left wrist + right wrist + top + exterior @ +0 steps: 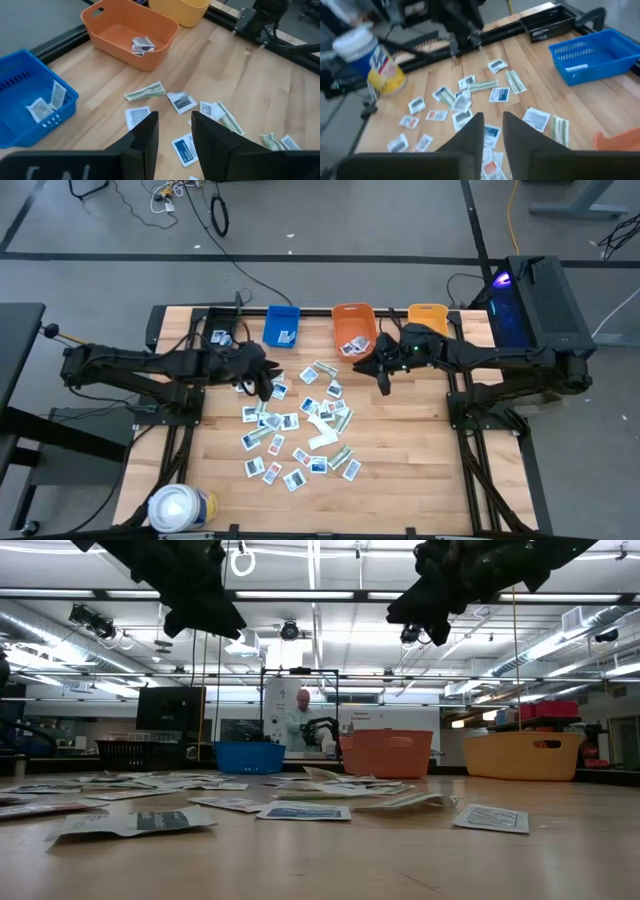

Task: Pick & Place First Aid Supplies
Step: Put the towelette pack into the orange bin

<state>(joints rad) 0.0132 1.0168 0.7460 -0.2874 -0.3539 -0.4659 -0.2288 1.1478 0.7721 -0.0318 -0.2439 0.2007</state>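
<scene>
Your right wrist view: packets across the table

Your right gripper (pixel 493 131) hangs slightly parted above scattered first aid packets (pixel 500 94); blue bin (pixel 597 52) and white-lidded tub (pixel 372 60) beyond.

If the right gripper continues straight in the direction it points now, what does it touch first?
Probably the loose packets on the wooden table just ahead of the right gripper, with nothing in between; the exact packet is hard to tell.

Blue bin (pixel 282 326) — orange bin (pixel 353 327)
</scene>
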